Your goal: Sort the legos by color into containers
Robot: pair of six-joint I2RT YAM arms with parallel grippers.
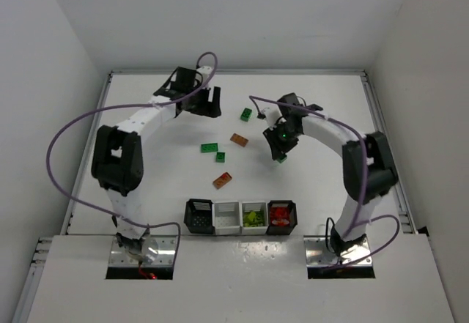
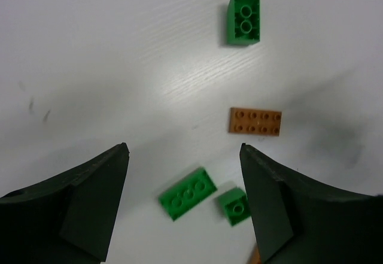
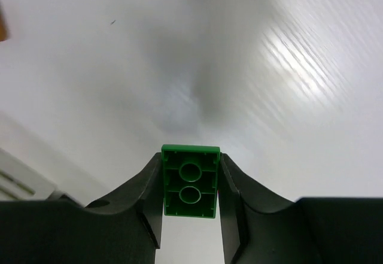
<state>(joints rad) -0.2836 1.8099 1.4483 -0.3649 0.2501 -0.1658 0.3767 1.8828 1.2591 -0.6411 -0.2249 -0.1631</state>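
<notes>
My right gripper [image 1: 281, 149] is shut on a dark green brick [image 3: 190, 180], studs hidden and hollow underside facing the camera, held above the bare table. My left gripper [image 1: 207, 103] is open and empty at the back of the table [image 2: 183, 148]. Below it lie a green brick [image 2: 243, 20], an orange-brown plate [image 2: 255, 121], a green plate [image 2: 187, 193] and a small green brick [image 2: 234, 206]. Another orange-brown brick [image 1: 223, 181] lies nearer the containers. The four containers stand in a row: black [image 1: 199, 216], white [image 1: 226, 217], white with yellow-green bricks [image 1: 254, 217], black with red bricks [image 1: 281, 217].
The loose bricks lie between the two arms in mid-table. The table's raised white rim [image 1: 108, 110] runs along the left, back and right sides. Purple cables [image 1: 73, 129] loop off both arms.
</notes>
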